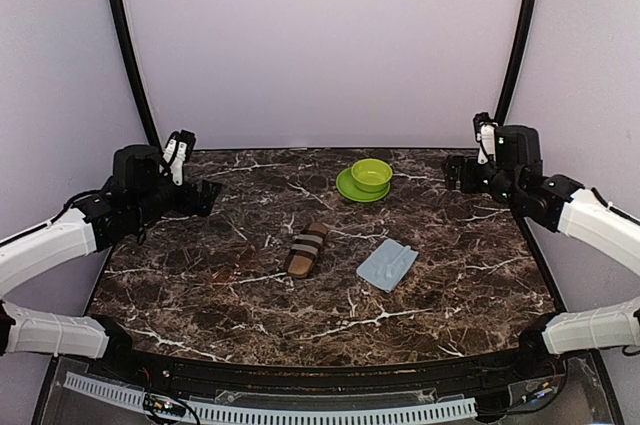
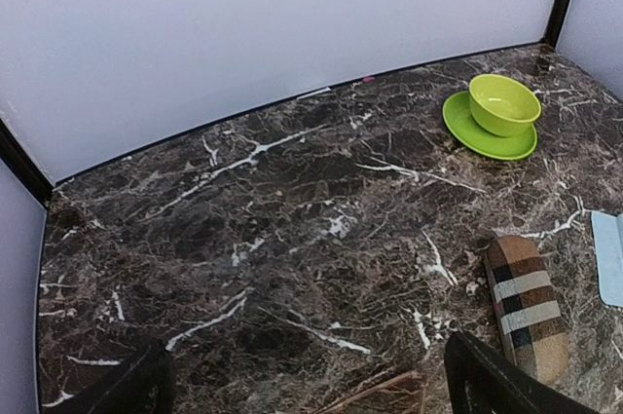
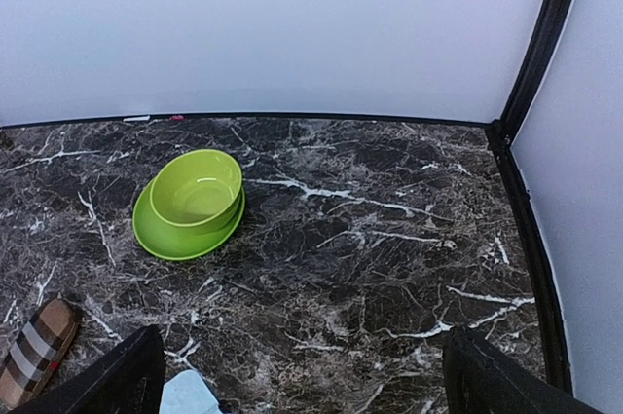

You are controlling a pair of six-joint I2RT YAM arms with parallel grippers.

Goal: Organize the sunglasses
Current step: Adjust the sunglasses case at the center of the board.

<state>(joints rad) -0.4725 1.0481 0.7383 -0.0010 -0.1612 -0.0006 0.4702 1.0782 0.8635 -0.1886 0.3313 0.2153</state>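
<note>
Looking at it from above, nothing has been grabbed yet, so here's my read:

Step in hand: looks like the very start; both arms hang back at the sides and no object is touched.

Sunglasses case: the brown striped case [image 1: 307, 250] lies shut near the middle of the desk [image 1: 200, 285], long axis running roughly front to back. I'd guess the sunglasses are inside, but I can't see any.

Cloth: a pale blue cloth [image 1: 387, 264] sits just right of the case, close but apart.

Bowl and plate: a green bowl [image 1: 371, 174] sits on a green plate [image 1: 353, 192] toward the back, well clear of the case.

Left hand: the left hand [image 1: 205, 197] hovers over the back left of the desk, fingers spread wide, holding nothing.

Right hand: the right hand [image 1: 455, 172] is up at the back right corner, also wide and holding nothing.

Next move: my guess is one hand has to come in over the case and line its fingers across the narrow width.

Open room: lots of bare marble on the left and along the front.

Edges: walls close in the back and sides, and the cloth crowds the case's right flank, so a left-side approach looks easier.
</note>
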